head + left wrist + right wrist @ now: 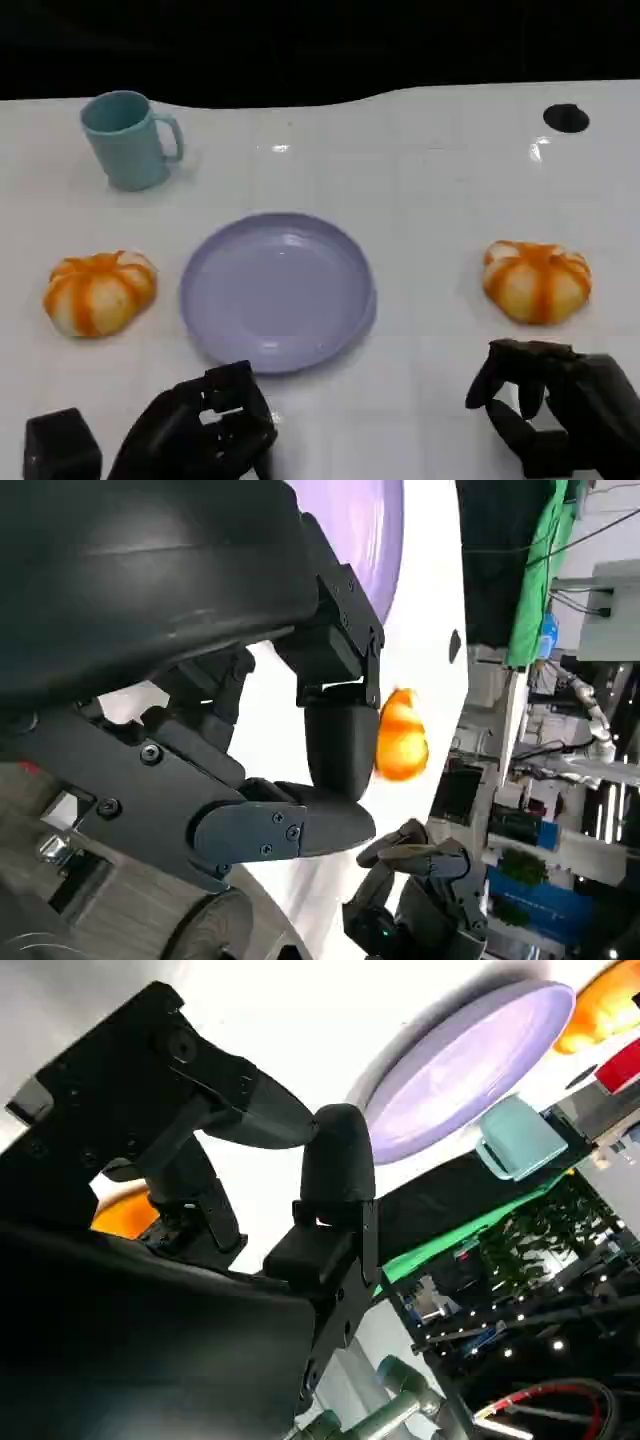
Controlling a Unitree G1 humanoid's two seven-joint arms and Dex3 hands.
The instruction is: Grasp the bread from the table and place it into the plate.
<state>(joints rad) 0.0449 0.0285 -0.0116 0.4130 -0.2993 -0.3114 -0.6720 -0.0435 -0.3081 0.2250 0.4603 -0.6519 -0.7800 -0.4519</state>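
Observation:
Two round orange-striped breads lie on the white table. One bread (100, 291) is left of the lavender plate (215, 300); the other bread (537, 281) is to its right. My right hand (556, 402) hovers just on the near side of the right bread, fingers closed and holding nothing. My left hand (203, 425) sits at the plate's near rim, also with nothing in it. The left wrist view shows the right bread (402, 736) beyond the plate (375, 525), with my right hand (420, 875) close by. In the right wrist view, the bread (122, 1212) peeks from under the fingers (335, 1155).
A teal mug (128, 139) stands at the back left, also seen past the plate (470, 1060) as the mug (516, 1141). A black round hole (566, 118) marks the table's far right. A black part of my left hand shows at the near left edge.

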